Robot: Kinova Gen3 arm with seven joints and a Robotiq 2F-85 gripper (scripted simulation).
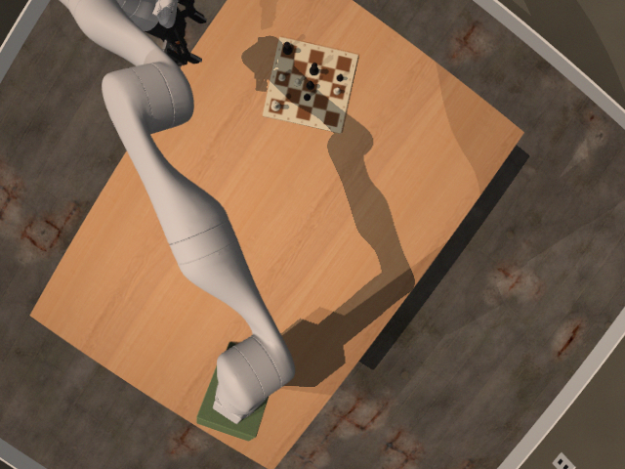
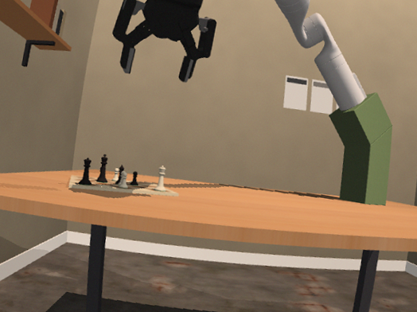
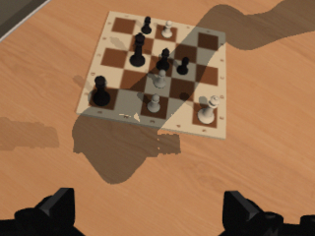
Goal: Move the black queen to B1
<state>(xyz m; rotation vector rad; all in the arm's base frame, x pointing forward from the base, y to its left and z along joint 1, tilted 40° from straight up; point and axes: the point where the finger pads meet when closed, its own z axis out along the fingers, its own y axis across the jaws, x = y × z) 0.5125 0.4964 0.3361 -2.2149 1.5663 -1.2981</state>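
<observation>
Wooden table point(image 2: 272, 219) carrying a small chessboard point(image 3: 207, 130) near one corner. Gripper point(image 2: 156, 63) hangs high above the table beside the board, fingers spread wide, holding nothing. Two tall black pieces stand on the board (which one is the black queen cannot be told), among black and white pieces.

Wooden table point(image 1: 252, 201), light orange grain, dark legs. Small chessboard point(image 1: 310, 84) lies flat on it near one far corner, carrying a handful of black and white pieces. Green robot base point(image 1: 229, 421) sits at the opposite edge, well apart from the chessboard.
</observation>
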